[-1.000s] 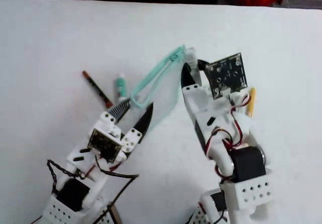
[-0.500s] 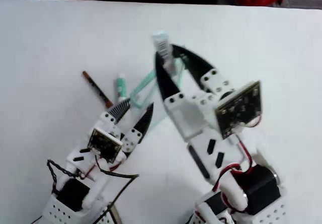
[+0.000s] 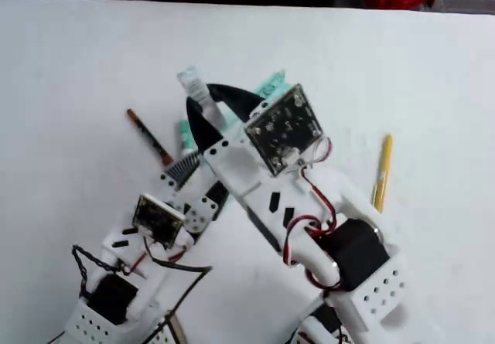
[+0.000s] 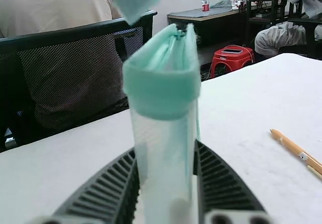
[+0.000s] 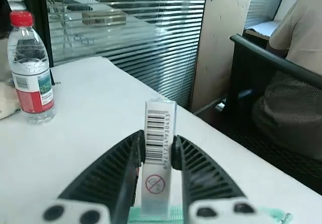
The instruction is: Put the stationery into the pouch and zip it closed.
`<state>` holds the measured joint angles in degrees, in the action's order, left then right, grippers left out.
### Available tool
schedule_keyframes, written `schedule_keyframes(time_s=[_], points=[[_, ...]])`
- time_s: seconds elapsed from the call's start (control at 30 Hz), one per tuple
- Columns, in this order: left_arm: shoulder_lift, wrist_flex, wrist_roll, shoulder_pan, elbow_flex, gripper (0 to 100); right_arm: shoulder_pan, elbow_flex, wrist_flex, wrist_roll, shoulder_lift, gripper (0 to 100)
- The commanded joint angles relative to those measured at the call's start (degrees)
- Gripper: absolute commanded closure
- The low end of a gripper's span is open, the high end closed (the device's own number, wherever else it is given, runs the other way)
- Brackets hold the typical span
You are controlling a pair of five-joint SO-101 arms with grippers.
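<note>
Pouch (image 3: 267, 86) edge shows teal beside the right arm in the high view, where the right pincer (image 3: 203, 100) pinches a white barcoded stick (image 3: 192, 81). Left wrist view: the left pincer (image 4: 166, 158) clamps the pouch (image 4: 161, 93) upright above the counter (image 4: 241, 113). Right wrist view: the right pincer (image 5: 157, 141) grips the white barcoded stick (image 5: 160, 123) upright.

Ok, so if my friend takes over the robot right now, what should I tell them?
Left gripper: shut on the pouch, holding it upright with its teal edge on top.
Right gripper: shut on a white barcoded stick, lifted off the table close to the pouch.
On the table: a yellow pencil, a brown pencil and a teal-capped tube.
Done: the pouch and the first item are picked up. Nothing can be seen inside the pouch yet.
Left: drop the stick in, add the other three things, then zip the pouch shut.
</note>
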<state>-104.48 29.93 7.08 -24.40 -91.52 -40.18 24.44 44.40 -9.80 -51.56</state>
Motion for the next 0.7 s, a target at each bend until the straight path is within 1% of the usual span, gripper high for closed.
schedule_keyframes(time_s=[0.0,0.17,0.37,0.47,0.53,0.67], points=[[0.22,-0.44,-1.67,0.48,-0.26,82,-0.04,0.09,1.1,-0.7,-1.36,98.1],[0.22,-0.44,-1.67,0.57,-0.26,82,2.24,3.25,0.84,-0.7,-2.86,98.1],[0.22,-0.44,-1.67,1.54,-0.18,82,7.69,7.12,0.66,-0.26,-4.97,98.1],[0.22,-0.53,-1.76,1.98,-0.09,82,8.04,9.67,0.4,-0.26,-6.29,98.1],[0.22,-0.53,-1.76,1.71,-0.09,82,7.78,12.13,-2.24,-0.26,-6.55,98.1],[0.22,-0.53,-1.76,1.71,-0.18,82,5.76,17.05,-12.44,-0.53,-6.37,98.1]])
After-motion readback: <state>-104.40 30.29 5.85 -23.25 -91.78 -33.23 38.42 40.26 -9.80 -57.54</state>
